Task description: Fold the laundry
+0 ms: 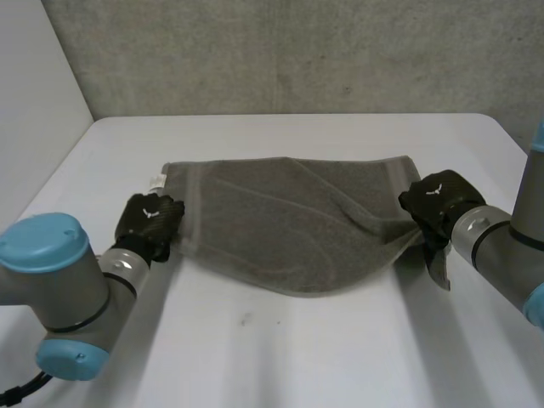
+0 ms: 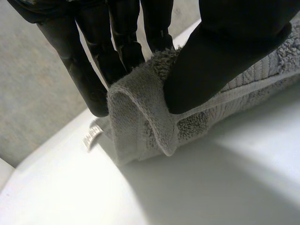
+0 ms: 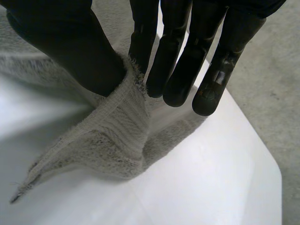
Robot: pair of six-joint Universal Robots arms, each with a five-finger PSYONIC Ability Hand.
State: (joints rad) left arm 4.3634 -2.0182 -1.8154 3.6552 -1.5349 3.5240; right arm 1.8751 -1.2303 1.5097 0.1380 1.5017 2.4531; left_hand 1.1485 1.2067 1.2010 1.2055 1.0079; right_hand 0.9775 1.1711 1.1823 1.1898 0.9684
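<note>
towel, head view: grey terry towel point(image 1: 289, 229) spread crosswise on the white desk point(image 1: 255, 357), far edge flat, near edge sagging in a curve between its two ends
left hand, head view: left hand point(image 1: 150, 223) at the towel's left end, back of the hand up, forearm low and reaching in from the near side
right hand, head view: right hand point(image 1: 438, 204) at the towel's right end, wrist turned inward, a loose flap of cloth drooping below it
sewn tag: small white sewn tag point(image 1: 158, 180) at the towel's far left corner
left hand, left wrist view: thumb point(image 2: 225, 51) pressed against straight fingers point(image 2: 93, 70), clamped on a rolled-over hem of the towel point(image 2: 140, 122); corner raised just off the desk
right hand, right wrist view: thumb point(image 3: 70, 47) and fingers point(image 3: 187, 61) pinched on the banded hem of the towel point(image 3: 108, 140); cloth below falling in a soft tent onto the desk, frayed tip trailing
handling: judged light, limp and thick-piled; no stiffness, so sagging wherever unsupported; grippy loops, unlikely to slip; nothing fragile
hold: best taken at the corners or along the hem band, where the doubled cloth gives the thumb something firm; both pinches look well placed for that
risk: middle of the towel likely to drag or bunch unless both ends rise together
</note>
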